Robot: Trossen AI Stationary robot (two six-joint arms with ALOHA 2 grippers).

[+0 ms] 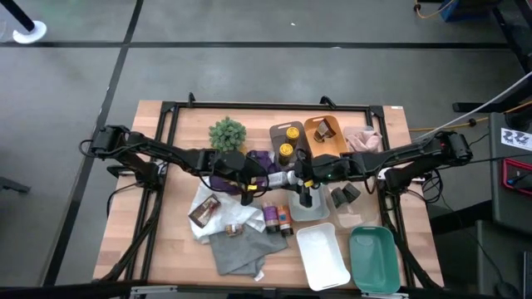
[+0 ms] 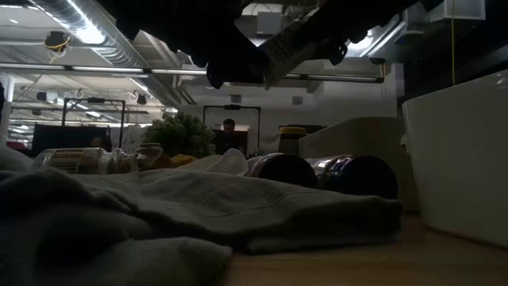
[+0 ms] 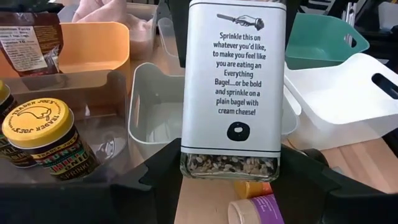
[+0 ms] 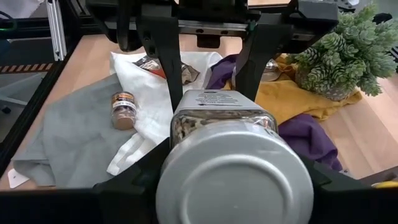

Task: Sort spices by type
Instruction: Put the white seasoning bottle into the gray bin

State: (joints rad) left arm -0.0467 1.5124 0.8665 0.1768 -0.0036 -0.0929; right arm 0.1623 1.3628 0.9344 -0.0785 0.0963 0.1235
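White-labelled seasoning jar point(image 3: 235, 87) gripped in left hand point(image 3: 233, 177), over clear tray point(image 3: 146, 102).

Both arms matte black, jointed links, black cables running along them. Left claw point(image 1: 249, 184) and right claw point(image 1: 304, 178): black angular flat fingers point(image 4: 160, 46). Black frame rails behind the arms.

table point(image 1: 166, 249): wood | on it: cloths point(image 1: 241, 245), trays point(image 1: 320, 256), plant point(image 1: 227, 133), bottles point(image 1: 278, 218)

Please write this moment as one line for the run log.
left gripper: shut on bagel seasoning jar | right gripper: shut on same jar, cap end | stage: handover, mid-air
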